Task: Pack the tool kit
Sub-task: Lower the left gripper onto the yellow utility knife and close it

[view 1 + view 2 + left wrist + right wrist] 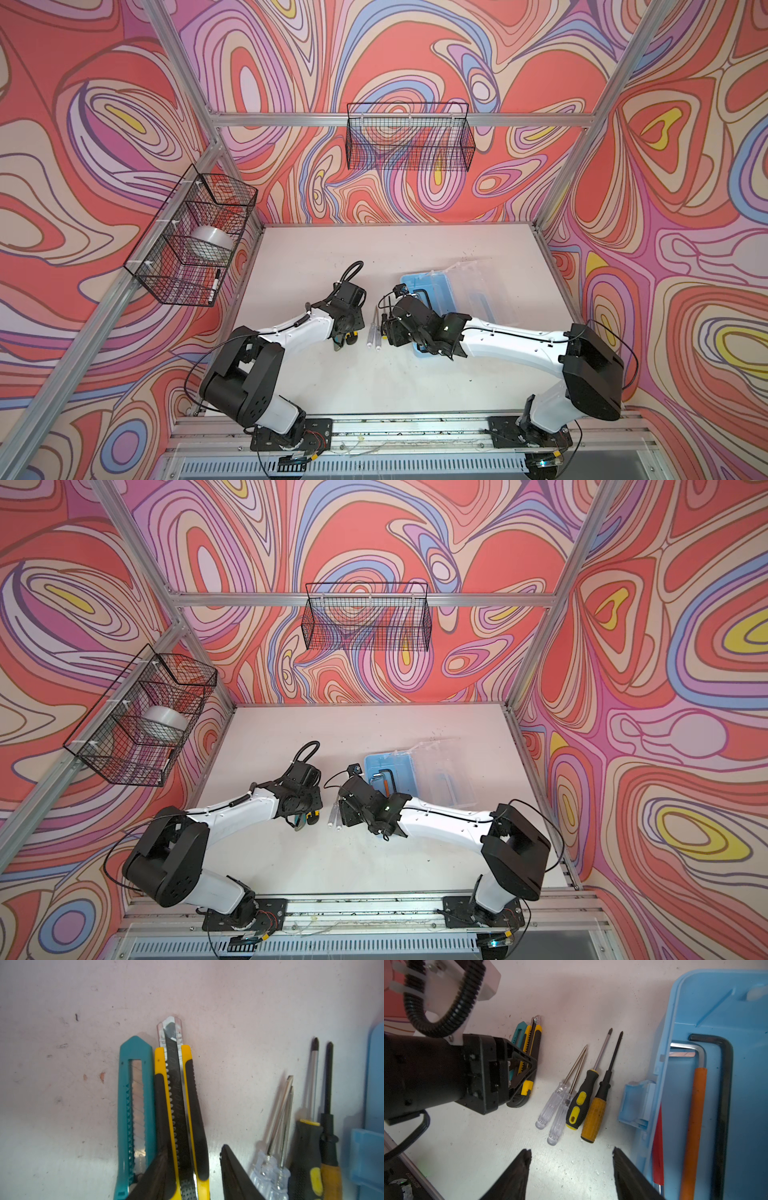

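Tool kit (708,1007) lies open in the right half of the worktop (374,249), about midway between its far and near edges, with the clear lid (469,286) folded out toward the right edge. Inside it I see two hex keys (726,1084), one with an orange handle (695,1115), and a red-handled tool (658,1147). The four screwdrivers (583,1095) lie outside on the worktop, just beside its left wall, and the two knives lie beyond them. The left gripper (193,1149) is low over the knives with its jaws half wide, set around the yellow knife (176,1095). It does not appear to press on it: one finger has a clear gap to the knife, and the other sits over the line where this knife touches the teal knife (124,1105). This is, I think, the main danger. If the jaws close from here, that finger may land on top of a knife instead of going between them. It may also catch both knives, and then one can slip out on the way to the kit. The grip seems to be behind the middle of the handle, so the front may hang down and hit the blue wall. The right gripper (571,1149) hovers wide and empty between the screwdrivers and the kit. The two arms are close, so a careless move could bump them together or push the light kit aside.
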